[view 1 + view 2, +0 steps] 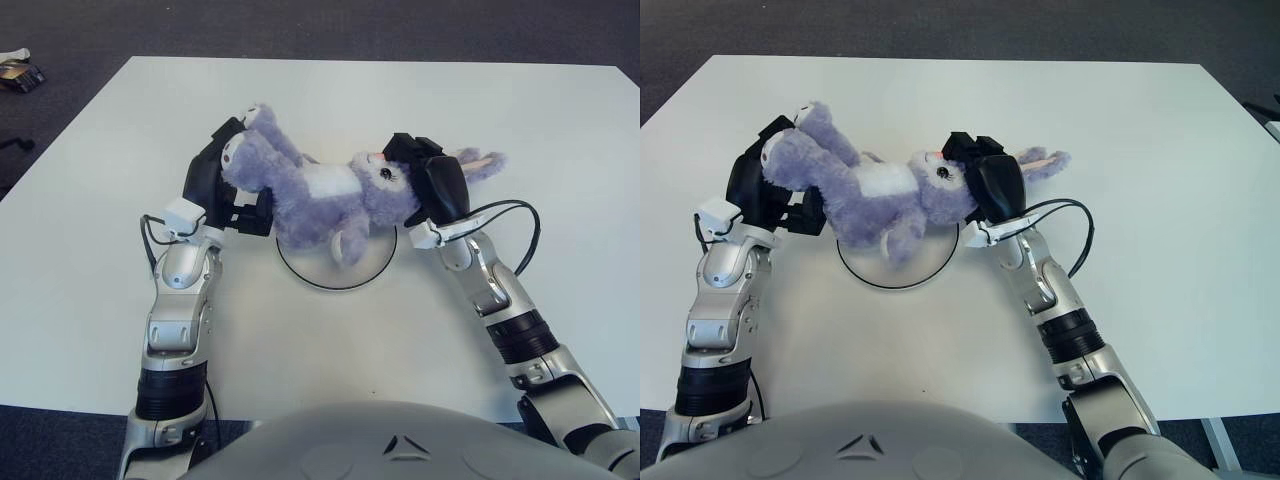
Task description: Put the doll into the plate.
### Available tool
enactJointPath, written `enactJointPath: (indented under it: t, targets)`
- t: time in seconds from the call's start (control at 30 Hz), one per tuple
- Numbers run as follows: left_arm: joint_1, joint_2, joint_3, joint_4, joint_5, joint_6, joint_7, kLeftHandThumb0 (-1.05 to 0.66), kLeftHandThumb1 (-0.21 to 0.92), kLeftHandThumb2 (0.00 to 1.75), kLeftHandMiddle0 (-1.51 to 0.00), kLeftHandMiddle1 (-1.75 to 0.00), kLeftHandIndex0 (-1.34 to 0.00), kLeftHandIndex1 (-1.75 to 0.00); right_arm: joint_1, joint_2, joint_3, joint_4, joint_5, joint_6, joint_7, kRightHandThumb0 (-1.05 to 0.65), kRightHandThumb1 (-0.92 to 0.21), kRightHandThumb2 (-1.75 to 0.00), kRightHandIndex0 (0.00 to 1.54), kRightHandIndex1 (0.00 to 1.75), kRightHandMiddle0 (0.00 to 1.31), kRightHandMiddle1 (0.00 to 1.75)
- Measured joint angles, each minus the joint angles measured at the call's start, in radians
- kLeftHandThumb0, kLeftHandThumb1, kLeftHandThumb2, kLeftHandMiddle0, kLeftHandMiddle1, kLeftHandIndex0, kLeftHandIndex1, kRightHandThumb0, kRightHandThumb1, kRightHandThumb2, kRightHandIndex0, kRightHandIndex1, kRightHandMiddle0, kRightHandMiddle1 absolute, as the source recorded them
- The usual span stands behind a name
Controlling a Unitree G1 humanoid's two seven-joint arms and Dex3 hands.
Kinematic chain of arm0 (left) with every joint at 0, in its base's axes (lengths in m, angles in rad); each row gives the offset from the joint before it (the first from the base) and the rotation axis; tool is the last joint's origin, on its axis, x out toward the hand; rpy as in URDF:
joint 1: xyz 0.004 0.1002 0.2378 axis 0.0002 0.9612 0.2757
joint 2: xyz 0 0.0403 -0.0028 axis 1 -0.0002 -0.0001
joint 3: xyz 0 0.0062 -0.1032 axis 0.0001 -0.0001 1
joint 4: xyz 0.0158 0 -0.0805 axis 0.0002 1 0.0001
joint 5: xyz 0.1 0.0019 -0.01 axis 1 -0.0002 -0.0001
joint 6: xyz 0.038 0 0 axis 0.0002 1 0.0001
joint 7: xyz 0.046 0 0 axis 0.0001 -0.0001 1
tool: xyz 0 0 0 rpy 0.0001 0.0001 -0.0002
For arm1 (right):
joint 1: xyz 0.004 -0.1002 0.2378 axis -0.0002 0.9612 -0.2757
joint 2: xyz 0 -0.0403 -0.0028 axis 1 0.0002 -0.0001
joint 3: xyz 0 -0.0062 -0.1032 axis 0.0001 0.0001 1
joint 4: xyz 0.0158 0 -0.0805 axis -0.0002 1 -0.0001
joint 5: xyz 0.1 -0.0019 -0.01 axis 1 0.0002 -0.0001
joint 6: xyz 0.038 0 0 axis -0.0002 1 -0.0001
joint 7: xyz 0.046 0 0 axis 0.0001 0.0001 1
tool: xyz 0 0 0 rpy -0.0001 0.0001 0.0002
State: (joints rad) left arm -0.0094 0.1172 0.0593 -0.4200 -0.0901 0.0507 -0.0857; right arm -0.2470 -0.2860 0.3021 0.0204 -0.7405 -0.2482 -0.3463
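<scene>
Large white rectangular desk, matte top, standing on dark grey carpeted floor. Flat white round plate with thin black rim lying directly on desk, near middle, toward near edge. Far half of plate hidden under things held above it. Small dark object on floor beyond far-left desk corner.

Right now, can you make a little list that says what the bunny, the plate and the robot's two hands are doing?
doll: purple plush bunny, lying sideways, held above the plate
plate: white with a dark rim, on the white table, partly hidden by the bunny
left hand: grips the bunny's leg end
right hand: grips the bunny's head, by the ears
task: bunny not yet let go onto the plate
</scene>
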Motion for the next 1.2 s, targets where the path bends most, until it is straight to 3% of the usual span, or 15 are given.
enactJointPath:
  t: [0.73, 0.83, 0.87, 0.97, 1.0, 1.03, 1.07, 1.1, 1.2]
  targets:
    - [0.068, -0.003, -0.029, -0.054, 0.056, 0.076, 0.012, 0.0, 0.04, 1.6, -0.84, -1.65, -0.59, -1.75, 0.102, 0.0, -0.022, -0.122, 0.004, 0.04, 0.08, 0.46, -0.31, -1.32, 0.61, 1.75, 0.69, 1.75]
    - [0.076, -0.003, -0.029, -0.056, 0.057, 0.078, 0.012, 0.0, 0.04, 1.6, -0.85, -1.65, -0.59, -1.75, 0.114, -0.003, -0.024, -0.142, 0.002, 0.054, 0.108, 0.19, -0.22, -1.43, 0.65, 1.75, 0.61, 1.75]
    - [0.08, -0.003, -0.028, -0.056, 0.058, 0.076, 0.012, 0.0, 0.02, 1.62, -0.86, -1.64, -0.61, -1.75, 0.117, -0.006, -0.025, -0.153, 0.001, 0.063, 0.124, 0.1, -0.24, -1.39, 0.6, 1.75, 0.62, 1.67]
    - [0.09, -0.003, -0.027, -0.053, 0.061, 0.059, 0.012, 0.0, 0.01, 1.64, -0.88, -1.63, -0.62, -1.75, 0.123, -0.015, -0.027, -0.182, -0.005, 0.09, 0.165, 0.03, -0.38, -1.16, 0.42, 1.75, 0.64, 1.5]
    - [0.092, -0.003, -0.027, -0.052, 0.061, 0.054, 0.012, 0.0, 0.01, 1.64, -0.88, -1.63, -0.62, -1.75, 0.124, -0.017, -0.027, -0.188, -0.007, 0.096, 0.175, 0.03, -0.38, -1.16, 0.42, 1.75, 0.64, 1.5]
    - [0.094, -0.002, -0.026, -0.05, 0.062, 0.045, 0.012, 0.0, -0.02, 1.66, -0.89, -1.63, -0.64, -1.75, 0.126, -0.02, -0.028, -0.196, -0.01, 0.103, 0.188, 0.01, -0.57, -0.92, 0.3, 1.75, 0.55, 1.47]
    - [0.097, -0.002, -0.025, -0.049, 0.062, 0.033, 0.012, 0.0, -0.02, 1.67, -0.89, -1.63, -0.64, -1.75, 0.128, -0.023, -0.029, -0.206, -0.015, 0.111, 0.203, -0.06, -0.61, -0.84, 0.24, 1.71, 0.53, 1.48]
    - [0.099, -0.001, -0.023, -0.048, 0.062, 0.023, 0.012, 0.0, -0.04, 1.69, -0.9, -1.64, -0.66, -1.75, 0.13, -0.028, -0.03, -0.215, -0.018, 0.115, 0.216, -0.08, -0.49, -0.94, 0.15, 1.51, 0.37, 1.41]
    - [0.111, 0.004, -0.013, -0.067, 0.059, 0.014, 0.008, 0.0, -0.06, 1.72, -0.89, -1.68, -0.69, -1.75, 0.141, -0.046, -0.036, -0.246, -0.009, 0.121, 0.267, -0.09, -0.3, -1.13, 0.06, 1.2, 0.18, 1.29]
